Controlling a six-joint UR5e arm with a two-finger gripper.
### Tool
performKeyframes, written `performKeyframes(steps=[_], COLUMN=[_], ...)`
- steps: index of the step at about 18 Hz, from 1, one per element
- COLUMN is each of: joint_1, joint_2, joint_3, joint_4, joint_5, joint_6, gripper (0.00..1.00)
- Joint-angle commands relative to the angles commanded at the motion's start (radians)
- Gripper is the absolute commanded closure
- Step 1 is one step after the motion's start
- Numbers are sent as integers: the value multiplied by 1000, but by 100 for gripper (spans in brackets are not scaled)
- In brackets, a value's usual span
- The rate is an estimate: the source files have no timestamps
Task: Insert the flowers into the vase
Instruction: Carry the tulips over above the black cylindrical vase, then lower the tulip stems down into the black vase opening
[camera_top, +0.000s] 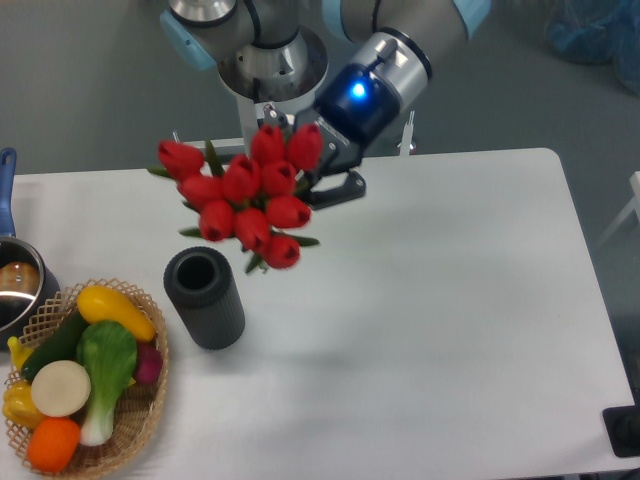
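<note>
A: Where are the flowers (245, 195)?

B: Up in the air, off the desk (450, 300), over its far edge toward the left half. The red heads fan out to the left, green leaves poking out between them, and the lowest head hangs just above and to the right of the vase's mouth.

A: And the gripper (315, 170)?

B: It comes in from the upper right with a blue light glowing on its wrist. The jaws are clamped on the bunch at its right side; the stems are hidden behind the heads and the black fingers (340, 188).

A: The vase (204, 297)?

B: It stands upright on the desk, left of the middle, dark grey and ribbed, its round mouth open. The flowers do not touch it.

A: Anything else there?

B: A wicker basket (150, 405) of toy vegetables sits at the near left corner, just beside the vase. A metal pot (15, 285) with a blue handle is cut off by the left edge.
</note>
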Motion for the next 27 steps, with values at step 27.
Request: performKeyframes(steps=[27], joint_1=[-106], joint_2=[-123], joint_3=[-15], joint_4=[12], joint_5=[4], joint_6=[110], gripper=[100])
